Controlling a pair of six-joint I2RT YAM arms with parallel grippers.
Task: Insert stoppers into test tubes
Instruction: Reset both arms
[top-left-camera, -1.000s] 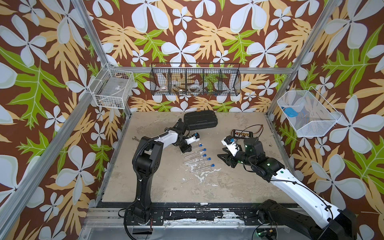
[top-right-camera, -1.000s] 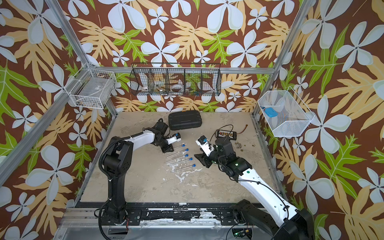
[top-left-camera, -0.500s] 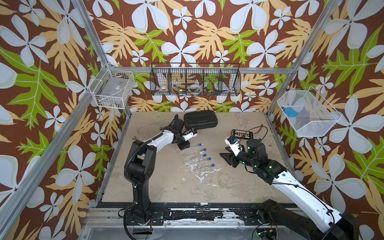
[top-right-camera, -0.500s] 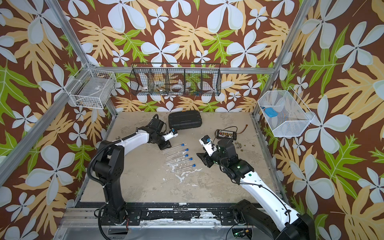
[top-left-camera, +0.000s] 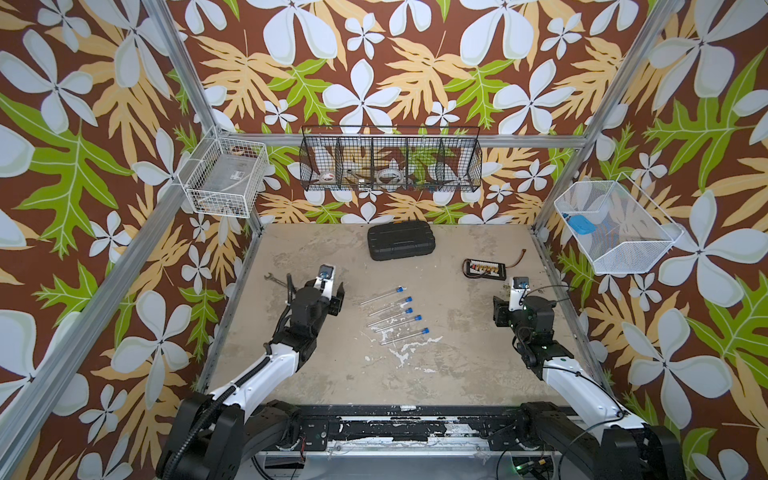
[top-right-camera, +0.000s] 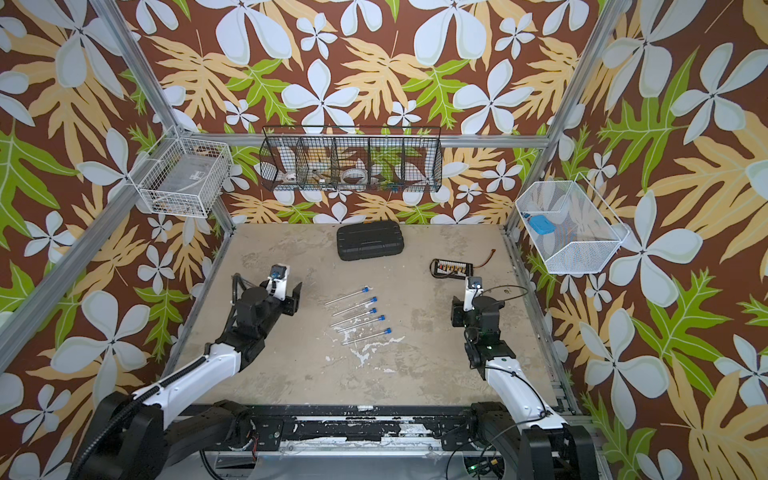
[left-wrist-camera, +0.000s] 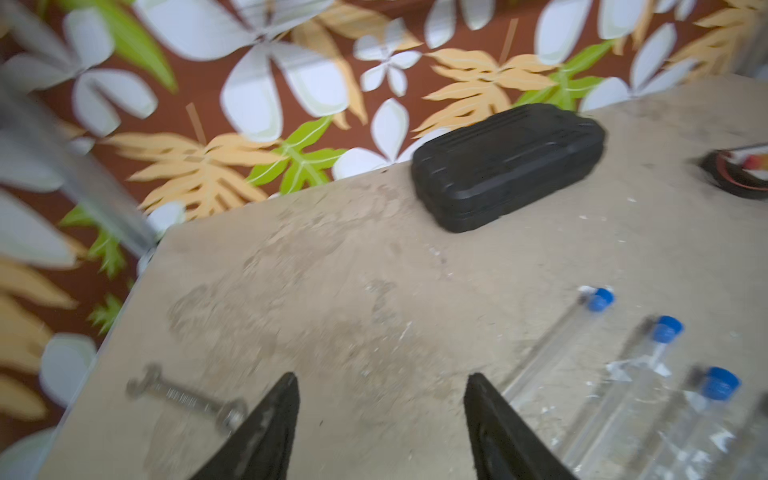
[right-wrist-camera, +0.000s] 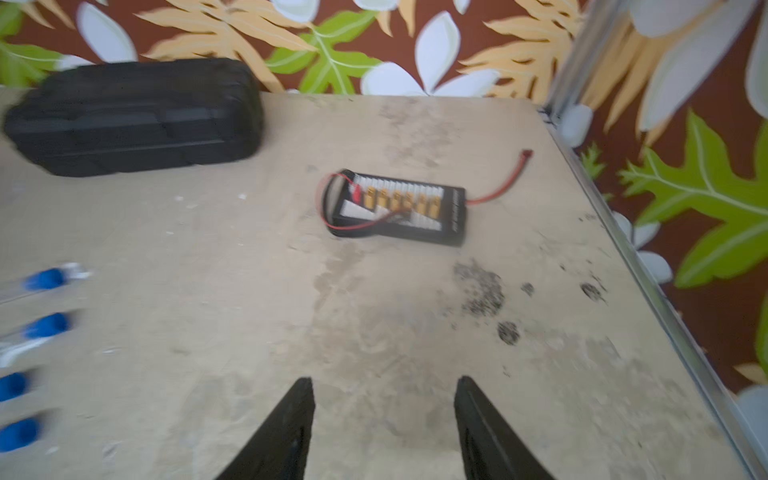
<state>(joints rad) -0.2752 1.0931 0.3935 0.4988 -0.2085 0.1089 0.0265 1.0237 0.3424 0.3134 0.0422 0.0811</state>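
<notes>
I see five test tubes (top-left-camera: 388, 318) lying flat on the bench (top-left-camera: 457, 353), in the middle of the frame in both top views. They lie side by side in a slanted row, one below the next, close but not stacked. Each one has a blue stopper (top-left-camera: 409, 310) at its right end, so the stoppers form a line down the right side of the row. The top stopper shows a small white tip.

The left end effector (left-wrist-camera: 382, 376) is left of the tubes in both top views. In its own wrist view its two black fingers stand wide apart. Only bare bench shows between them, so it holds nothing. A small grey wrench (top-left-camera: 276, 280) lies just to its left.

The right end effector (right-wrist-camera: 384, 379) is well apart from the tubes, over on the right of the frame. Its fingers stand apart too, and they hold nothing.

Behind the tubes, at the back of the bench, lies a closed black case (top-left-camera: 401, 240). To the right of the case sits a small black board (top-left-camera: 484, 267) with gold plugs and a red wire.
</notes>
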